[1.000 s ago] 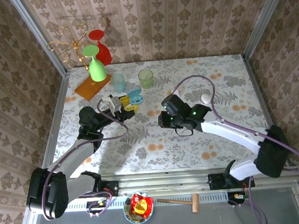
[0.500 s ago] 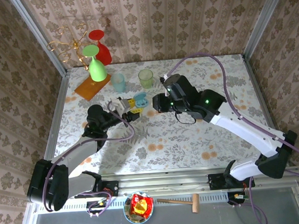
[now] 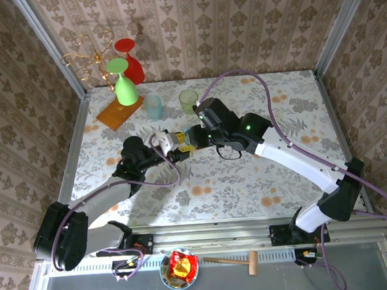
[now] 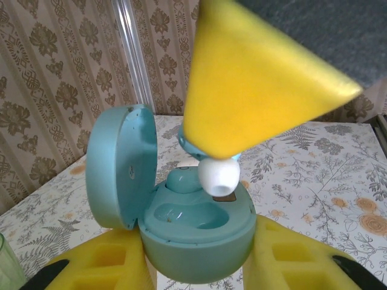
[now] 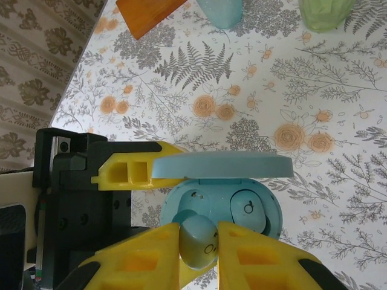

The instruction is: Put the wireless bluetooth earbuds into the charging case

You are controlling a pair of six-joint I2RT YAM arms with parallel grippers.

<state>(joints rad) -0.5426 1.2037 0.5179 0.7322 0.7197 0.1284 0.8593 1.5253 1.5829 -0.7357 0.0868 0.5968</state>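
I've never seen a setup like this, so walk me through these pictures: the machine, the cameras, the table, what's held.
Two robot arms are bolted at the near edge of a flowered table. One picture looks down from above; the other two come from a camera on each wrist. The left gripper clamps an open light-blue charging case. The right gripper pinches one earbud just over it. Farther back stand a green cup and a blue cup.

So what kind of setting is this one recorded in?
Probably a lab test cell dressed up as a home, not a real room: wallpaper panels held in a metal frame, a floral-print table, and the left arm and right arm bolted to a rail at its near edge.
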